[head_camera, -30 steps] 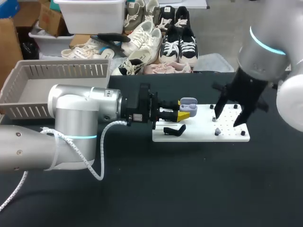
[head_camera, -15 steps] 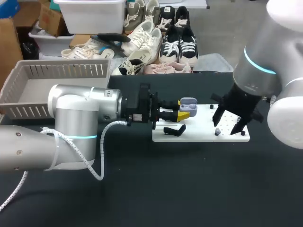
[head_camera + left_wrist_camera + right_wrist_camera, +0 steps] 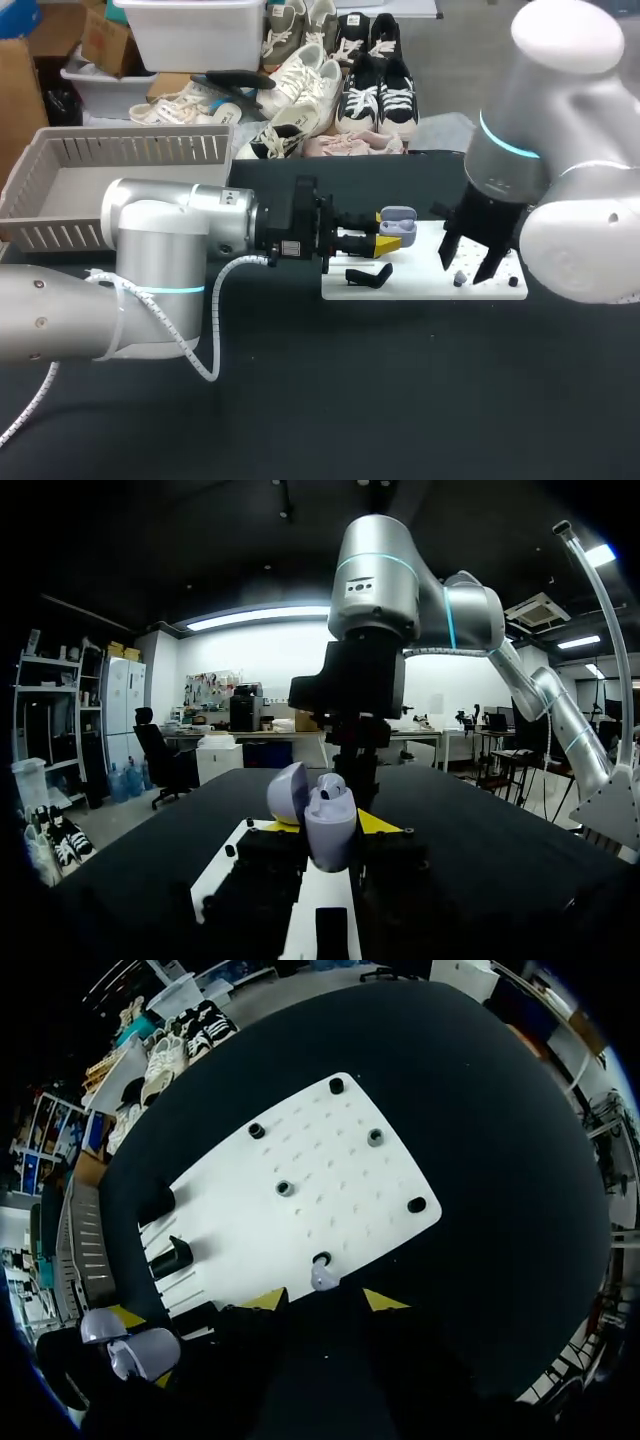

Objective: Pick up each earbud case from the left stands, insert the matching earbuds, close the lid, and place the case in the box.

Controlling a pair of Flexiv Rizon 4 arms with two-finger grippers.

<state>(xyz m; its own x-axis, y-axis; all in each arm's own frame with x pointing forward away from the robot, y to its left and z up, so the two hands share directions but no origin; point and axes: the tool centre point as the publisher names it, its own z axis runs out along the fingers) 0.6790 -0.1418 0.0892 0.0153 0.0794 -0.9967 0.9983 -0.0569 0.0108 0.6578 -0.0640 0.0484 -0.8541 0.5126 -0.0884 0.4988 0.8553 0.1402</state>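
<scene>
My left gripper (image 3: 386, 243) is shut on a lavender earbud case (image 3: 398, 222), held over the left end of the white board (image 3: 420, 275). In the left wrist view the earbud case (image 3: 332, 828) stands between the yellow tips with its lid (image 3: 287, 792) swung open. My right gripper (image 3: 466, 268) hangs low over the board's front edge, open, its fingers astride a small grey earbud (image 3: 457, 279). In the right wrist view that earbud (image 3: 323, 1278) sits on a peg between the yellow tips of my right gripper (image 3: 325, 1298), with a gap on each side.
A black stand (image 3: 368, 276) lies on the board's left part, and several black pegs (image 3: 283, 1188) dot the board (image 3: 340, 1160). A grey slatted basket (image 3: 130, 150) stands at the far left. Dark tabletop surrounds the board.
My right arm has swung left and come down over the earbud at the board's front edge, its fingers closing in a little. The left arm and the case have kept still.
</scene>
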